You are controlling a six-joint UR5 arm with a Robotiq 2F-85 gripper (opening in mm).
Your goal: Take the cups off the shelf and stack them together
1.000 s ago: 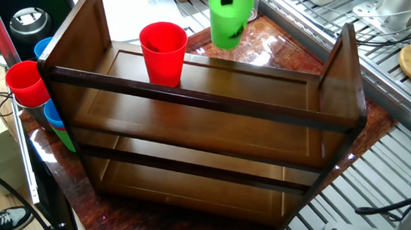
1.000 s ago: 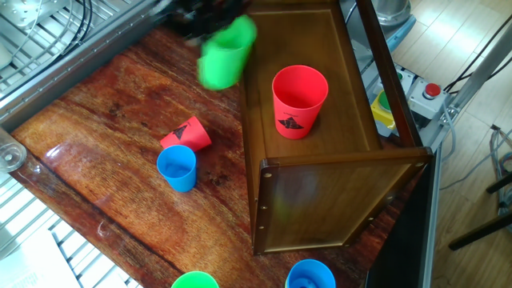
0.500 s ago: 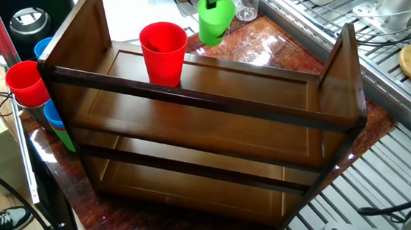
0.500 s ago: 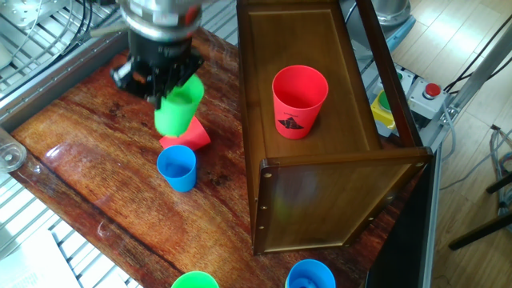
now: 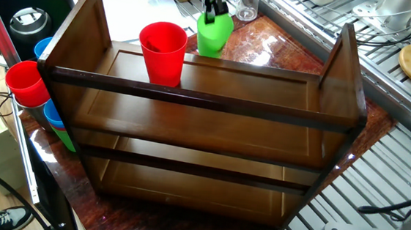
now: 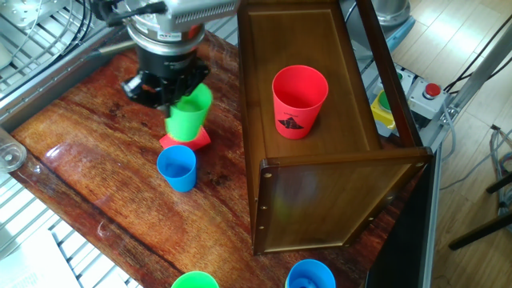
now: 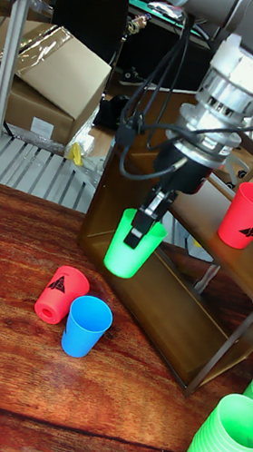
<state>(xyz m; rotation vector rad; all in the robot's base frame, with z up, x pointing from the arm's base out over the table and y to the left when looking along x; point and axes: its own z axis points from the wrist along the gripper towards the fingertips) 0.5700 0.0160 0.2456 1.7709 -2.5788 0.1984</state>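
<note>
My gripper (image 7: 148,232) is shut on the rim of the green cup (image 7: 134,246), holding it upright well above the wooden table, left of the shelf (image 7: 164,306). Below lie a red cup (image 7: 60,293) on its side and a blue cup (image 7: 87,325) standing upright. In the other fixed view the green cup (image 6: 189,117) hangs under the gripper (image 6: 178,94), over the fallen red cup (image 6: 188,139), with the blue cup (image 6: 178,168) beside it. Another red cup (image 6: 299,100) stands on the shelf's (image 6: 320,200) top tier. Behind the shelf (image 5: 192,99) show the gripper (image 5: 212,14) and green cup (image 5: 214,35).
A slanted column of red, blue and green cups (image 5: 30,86) leans by the shelf's end; its tops show as a stack (image 7: 219,444). A glass jar (image 5: 247,4) stands near the gripper. Metal grating surrounds the wooden board. A red button box (image 6: 433,90) sits beyond the shelf.
The gripper carried the green cup away from the shelf's top and down toward the table, ending well above the fallen red cup. The other cups stayed put.
</note>
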